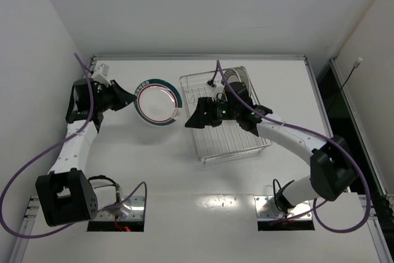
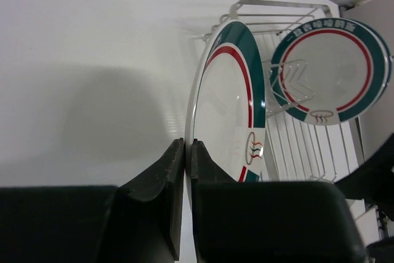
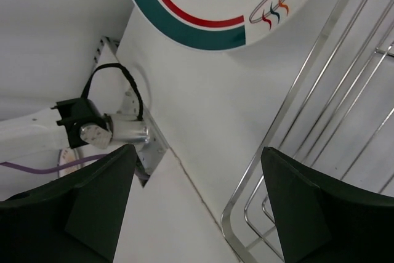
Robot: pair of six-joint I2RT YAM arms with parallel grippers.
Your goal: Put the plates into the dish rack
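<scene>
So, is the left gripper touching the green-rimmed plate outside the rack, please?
Touching: the left wrist view shows the left gripper clamped on the green-rimmed plate at its edge.

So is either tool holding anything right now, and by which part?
The left tool pinches the white round plate with dark green rim by its edge. The right tool is open and empty.

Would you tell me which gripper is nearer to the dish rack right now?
Right. The right gripper hovers open at the left edge of the dish rack; the left gripper sits farther left, shut on the green-rimmed plate.
</scene>
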